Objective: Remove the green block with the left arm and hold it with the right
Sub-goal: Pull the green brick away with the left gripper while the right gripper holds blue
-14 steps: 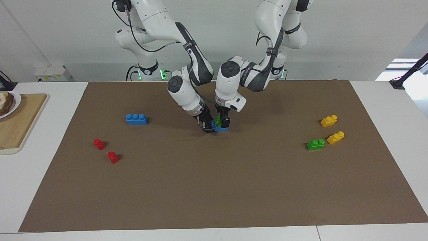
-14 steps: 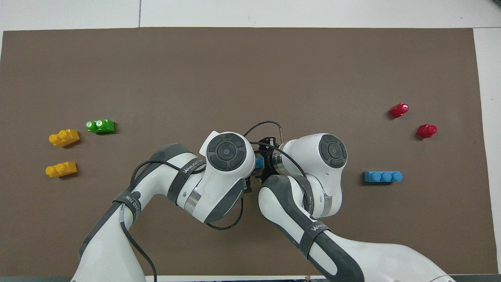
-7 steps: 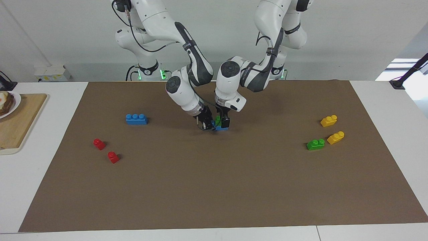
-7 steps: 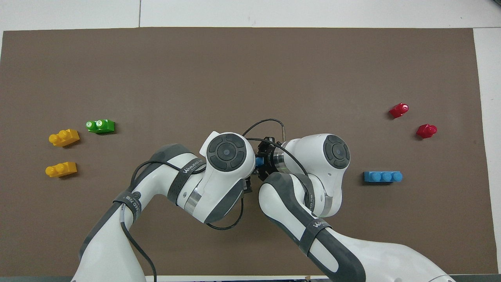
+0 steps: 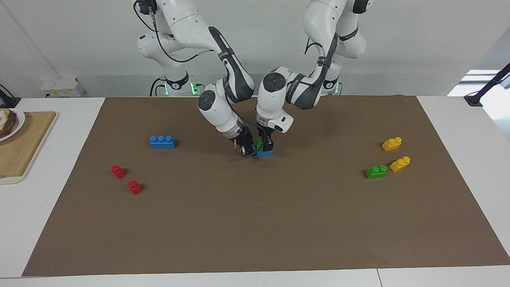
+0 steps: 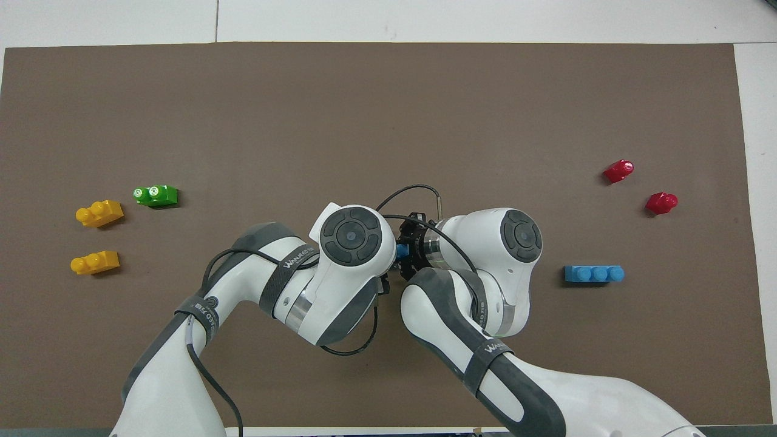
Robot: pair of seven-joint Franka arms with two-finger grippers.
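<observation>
A green block (image 5: 259, 144) sits on top of a blue brick (image 5: 264, 152) at the middle of the brown mat, close to the robots. My left gripper (image 5: 264, 144) comes down from above and is starting to close on the green block. My right gripper (image 5: 248, 149) leans in from the right arm's end and is shut on the end of that blue brick. In the overhead view both hands cover the stack, so only a sliver of the blue brick (image 6: 401, 250) shows and the green block is hidden. A second green block (image 5: 376, 172) lies loose toward the left arm's end.
Two yellow bricks (image 5: 391, 144) (image 5: 399, 164) lie beside the loose green block. A blue three-stud brick (image 5: 162, 142) and two red pieces (image 5: 118, 171) (image 5: 135, 187) lie toward the right arm's end. A wooden board (image 5: 20, 147) sits off the mat there.
The right wrist has shifted slightly at the blue brick. The left gripper and the stack have stayed in place.
</observation>
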